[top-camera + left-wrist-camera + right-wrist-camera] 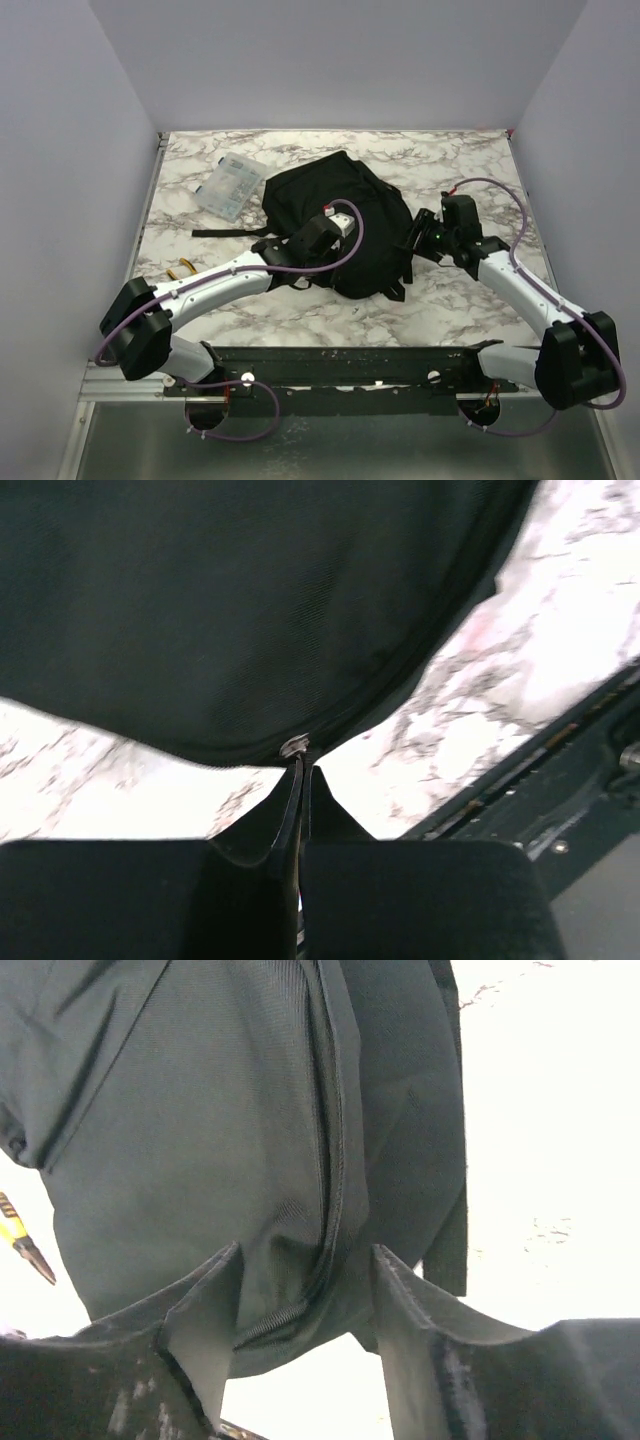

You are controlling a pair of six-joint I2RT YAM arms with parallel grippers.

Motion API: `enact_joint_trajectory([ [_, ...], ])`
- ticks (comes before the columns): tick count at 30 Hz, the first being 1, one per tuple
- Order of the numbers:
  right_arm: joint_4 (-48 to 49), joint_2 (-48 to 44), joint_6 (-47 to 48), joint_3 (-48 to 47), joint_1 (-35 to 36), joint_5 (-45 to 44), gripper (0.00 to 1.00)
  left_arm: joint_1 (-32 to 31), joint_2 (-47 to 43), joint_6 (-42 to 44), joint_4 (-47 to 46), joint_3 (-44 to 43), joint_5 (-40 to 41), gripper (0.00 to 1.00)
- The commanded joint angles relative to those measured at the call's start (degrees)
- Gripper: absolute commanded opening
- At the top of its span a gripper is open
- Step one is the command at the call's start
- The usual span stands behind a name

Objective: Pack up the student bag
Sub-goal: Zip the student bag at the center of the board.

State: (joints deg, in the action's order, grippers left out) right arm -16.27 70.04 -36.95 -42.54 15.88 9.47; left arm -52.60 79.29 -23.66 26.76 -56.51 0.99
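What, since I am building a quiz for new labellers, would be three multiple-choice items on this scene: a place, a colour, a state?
1. Where does the clear plastic case lie relative to the student bag?
A. Inside it
B. On the table, beside its far left
C. Beneath it

2. What colour is the student bag?
A. Black
B. Red
C. White

3. How does the left gripper stand?
A. Wide open
B. Out of view
C. Shut on the zipper pull

Answers: B, the top view shows the case on the marble by the bag's far left side; A, its fabric is black in every view; C, the left wrist view shows the fingers pressed together on the pull at the bag's edge.
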Motion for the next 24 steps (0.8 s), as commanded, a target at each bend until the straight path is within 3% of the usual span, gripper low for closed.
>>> enact_joint_trajectory([
  [1,-8.6,-4.3,0.9,0.3,0.7,1.4,0.63,-0.6,2.9,0.8,-2.8,-6.3,-6.8,0.0],
  [5,-7.9,-6.4,-7.6,3.6,5.8,5.6,0.76,-0.8,3.7,0.4,-3.0,-6.8,-8.5,0.0],
  [10,-0.7,-4.0,-15.9,5.0,14.0,0.0,0.74,-1.2,3.2,-0.2,-3.4,-4.6,-7.9,0.0],
  [14,-1.6,-3.9,-19.2,5.5,14.5,-8.6,0.52,-0.8,2.9,-2.6,-1.9,-1.7,2.7,0.0],
  [15,-2.3,-4.8,-19.9,6.0,14.5,-11.7,0.39,0.2,2.9,-3.7,-1.3,-0.7,4.8,0.0],
  [17,-2.8,-6.8,-19.6,6.6,14.0,-14.5,0.01,4.2,3.1,-5.9,-1.0,1.7,5.2,0.0],
  [24,-5.7,-13.8,-19.2,9.1,10.9,-14.0,0.0,14.1,3.0,-8.1,-3.5,5.1,9.2,0.0],
])
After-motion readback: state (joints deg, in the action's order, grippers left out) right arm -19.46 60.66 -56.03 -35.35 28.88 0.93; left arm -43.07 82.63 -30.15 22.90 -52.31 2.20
